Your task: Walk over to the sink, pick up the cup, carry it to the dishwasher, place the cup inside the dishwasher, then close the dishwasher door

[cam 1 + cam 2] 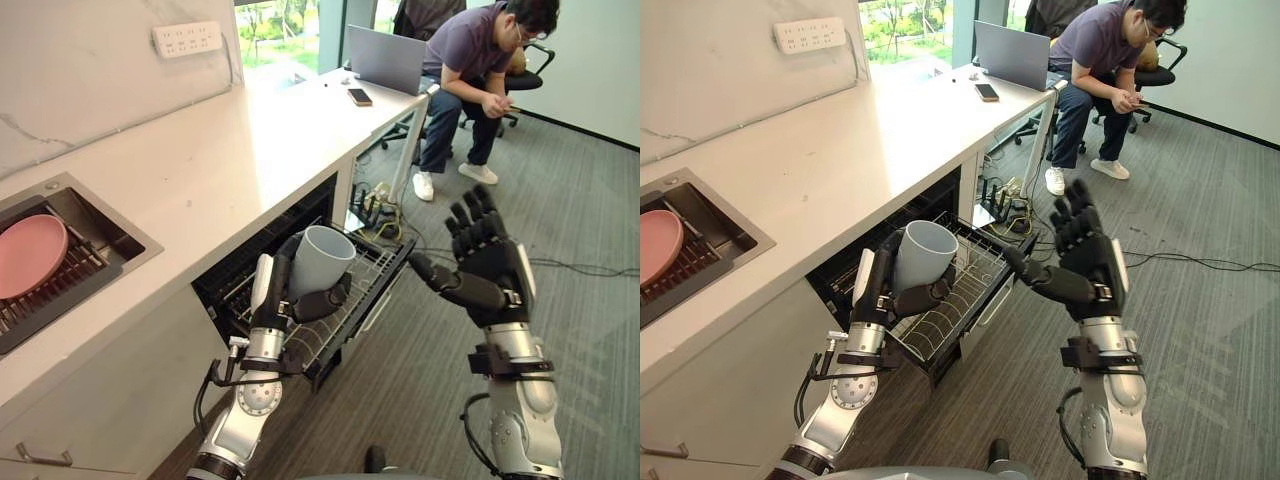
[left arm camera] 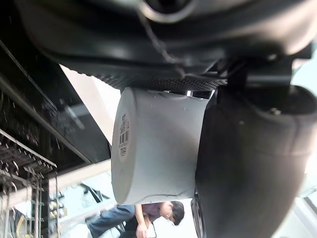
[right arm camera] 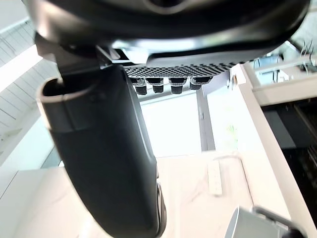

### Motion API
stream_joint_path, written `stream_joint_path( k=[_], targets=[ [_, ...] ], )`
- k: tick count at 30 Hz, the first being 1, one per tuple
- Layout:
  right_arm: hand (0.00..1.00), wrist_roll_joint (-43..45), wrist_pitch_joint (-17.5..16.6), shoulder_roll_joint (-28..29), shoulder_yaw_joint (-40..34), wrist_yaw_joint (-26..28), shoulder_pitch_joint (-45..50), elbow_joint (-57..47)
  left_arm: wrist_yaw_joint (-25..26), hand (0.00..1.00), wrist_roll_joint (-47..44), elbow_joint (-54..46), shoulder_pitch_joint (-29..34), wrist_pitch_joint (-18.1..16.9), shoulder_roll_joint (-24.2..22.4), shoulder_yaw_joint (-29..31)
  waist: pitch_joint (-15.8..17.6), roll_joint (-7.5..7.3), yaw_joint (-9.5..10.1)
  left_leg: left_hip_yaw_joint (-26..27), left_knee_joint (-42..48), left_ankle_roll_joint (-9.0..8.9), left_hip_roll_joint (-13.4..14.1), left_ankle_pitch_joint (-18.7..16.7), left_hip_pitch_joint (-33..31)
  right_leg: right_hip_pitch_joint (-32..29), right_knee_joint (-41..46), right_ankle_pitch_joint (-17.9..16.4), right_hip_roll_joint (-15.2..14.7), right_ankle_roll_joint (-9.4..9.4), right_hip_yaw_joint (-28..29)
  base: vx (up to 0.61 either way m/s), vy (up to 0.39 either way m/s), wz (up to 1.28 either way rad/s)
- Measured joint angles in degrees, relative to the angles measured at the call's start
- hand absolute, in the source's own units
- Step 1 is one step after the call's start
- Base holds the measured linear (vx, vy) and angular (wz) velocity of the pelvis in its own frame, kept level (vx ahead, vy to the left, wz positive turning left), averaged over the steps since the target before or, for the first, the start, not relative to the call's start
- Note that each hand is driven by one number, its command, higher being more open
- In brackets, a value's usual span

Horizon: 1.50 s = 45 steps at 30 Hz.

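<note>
Over the near end of the pulled-out rack [image 1: 368,272], just left of the scene's centre, the cup [image 1: 322,258] sits in the left hand [image 1: 283,292], mouth up and tipped a little toward 1 o'clock. Fingers curl round its wall on the 9 o'clock side and the thumb presses across the lower wall at 6 o'clock, so the hand is clamped on it. The left wrist view shows the flat base with a small label.

It looks like a plain grey cup, stiff and smooth, probably light, with no handle that I can see. A glazed wall would be slippery and might chip if dropped on wire. A grip round the mid-wall, as now, seems sound, leaving the base free to land between the tines.

The right hand [image 1: 488,262] hangs at 3 o'clock of the cup, well apart, fingers straight and spread, holding nothing. Behind the rack at 10 o'clock is the dark dishwasher [image 1: 235,285] opening under the desk [image 1: 200,160]. At 9 o'clock the sink [image 1: 125,240] holds a pink plate [image 1: 30,255]. Far off at 12 to 1 o'clock lie a phone [image 1: 359,97] and a laptop [image 1: 385,58], with a seated person [image 1: 465,55] beyond.

Nothing lies between cup and rack. The tines are the thing to mind, and the rack likely must slide in before the door can shut.
</note>
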Motion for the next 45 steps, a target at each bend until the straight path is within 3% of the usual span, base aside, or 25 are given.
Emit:
stream_joint_path(
  k=[8,19,29,42,43,45],
  targets=[
    [1.00,-0.21,5.16,-0.19,4.97,0.89,-0.06,-0.77,1.49,0.00,2.74,0.00,0.86,-0.07,-0.16,-1.56,-0.04,0.06,0.97,-1.76,0.07,0.23,-0.27,0.18,-1.13,-0.02,-0.02,0.02,-0.50,0.02,-1.78,-0.01,-0.016,0.11],
    [1.00,-1.10,6.80,-0.78,9.04,0.95,-0.07,-0.77,1.32,0.00,1.51,-0.92,3.40,-0.97,-0.30,-2.56,-0.14,0.15,1.30,-4.54,-0.45,1.11,-1.84,1.68,-2.31,0.22,-0.02,0.35,-2.27,0.29,-4.41,-0.05,-0.012,0.14],
    [1.00,-5.08,10.34,-0.87,12.77,-0.26,-0.11,1.55,-3.77,0.00,-0.55,-8.14,4.96,-3.08,-0.23,-7.17,-0.60,0.19,1.31,-5.19,0.46,0.96,-1.71,1.80,-4.07,-0.70,-0.02,0.47,-2.24,0.17,-4.81,-0.03,-0.019,0.03],
    [1.00,-4.48,8.72,-1.57,13.84,-1.62,-0.31,2.38,-12.59,0.00,-7.83,-8.69,4.93,-3.10,1.42,-6.95,-2.49,0.27,1.30,-5.61,0.77,0.98,-1.78,1.81,-4.56,-0.71,-0.02,0.53,-2.38,0.07,-5.09,-0.02,-0.010,0.01],
    [0.00,-4.16,8.63,-1.63,13.85,-1.61,-0.31,2.38,-12.91,0.00,-8.33,-8.69,4.92,-3.10,1.42,-6.96,-2.57,0.27,1.29,-5.61,0.80,0.98,-1.76,1.81,-4.57,-0.72,-0.02,0.54,-2.37,0.07,-5.09,-0.03,-0.029,-0.01],
    [0.00,-3.00,8.50,-1.87,13.84,-1.58,-0.32,2.44,-14.33,0.00,-9.98,-8.70,4.85,-3.10,1.47,-6.96,-3.05,0.31,1.25,-5.59,0.99,0.97,-1.75,1.81,-4.65,-0.82,-0.02,0.54,-2.36,0.06,-5.07,0.00,0.000,0.00]
  ],
)
